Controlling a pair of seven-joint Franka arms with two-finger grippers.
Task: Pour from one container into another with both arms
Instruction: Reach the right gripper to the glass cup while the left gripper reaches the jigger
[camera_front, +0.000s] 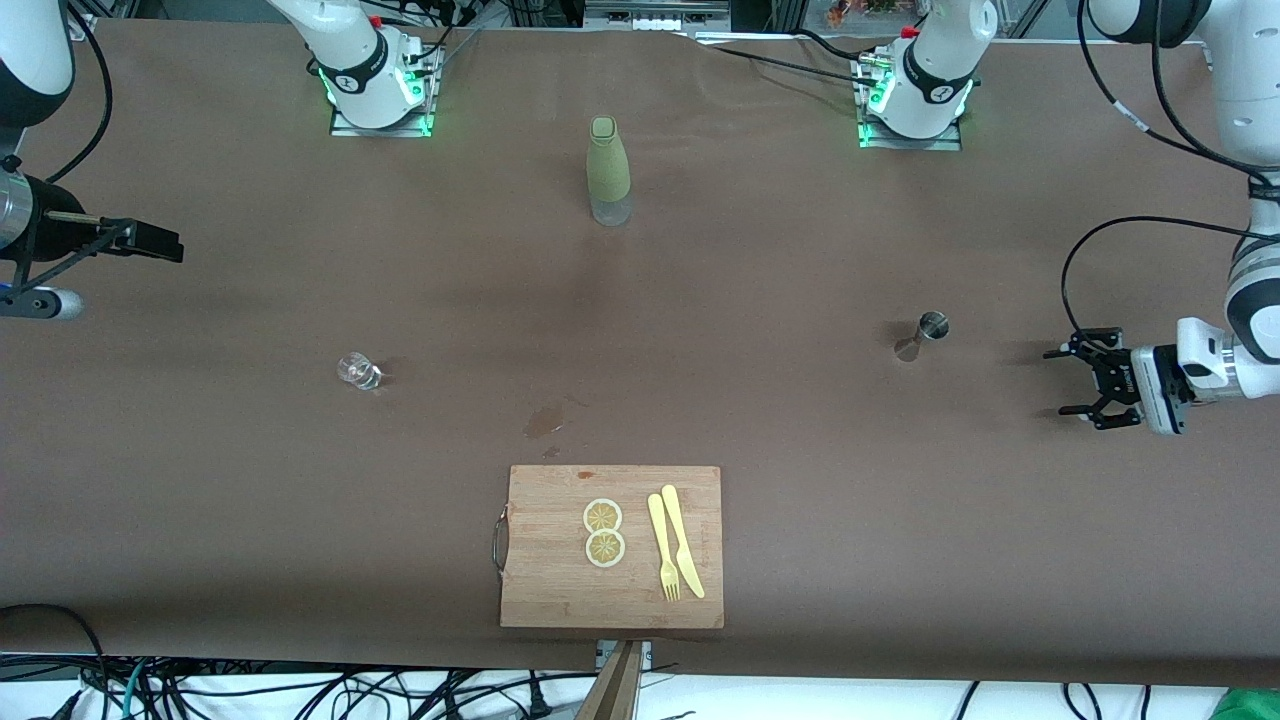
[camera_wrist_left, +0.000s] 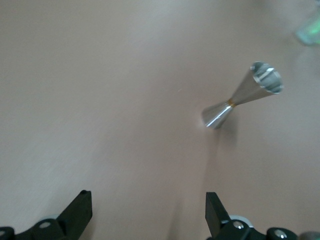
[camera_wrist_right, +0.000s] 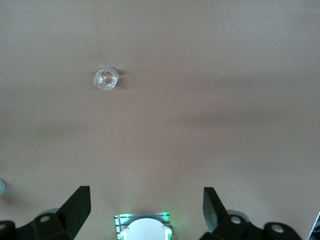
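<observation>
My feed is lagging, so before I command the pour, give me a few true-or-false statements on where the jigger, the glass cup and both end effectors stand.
1. The jigger stands upright on the table. True.
2. The left end effector grips the jigger. False: it is open, apart from it.
3. The glass cup sits on the cutting board. False: it rests on the bare table.
4. The right end effector is open and holds nothing. True.
5. The green bottle lies tipped over. False: it stands upright.
</observation>
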